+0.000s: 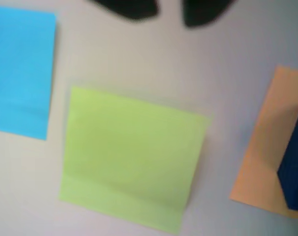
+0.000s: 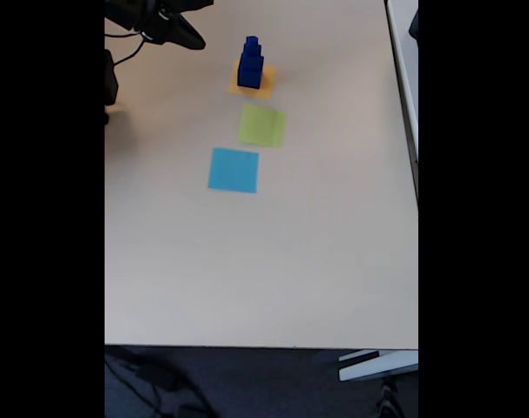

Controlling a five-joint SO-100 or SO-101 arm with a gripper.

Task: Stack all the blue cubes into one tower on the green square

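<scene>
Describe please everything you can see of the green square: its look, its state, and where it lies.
The green square is a flat sheet of lime, yellow-green paper with a matte look, lying on the pale table. Nothing rests on it: it is bare in both views. In the fixed view it sits in the middle of a row of three sheets, between the orange square, which carries the tower of blue cubes, and the light-blue square. It touches neither neighbour. In the wrist view it looks slightly rotated.
</scene>
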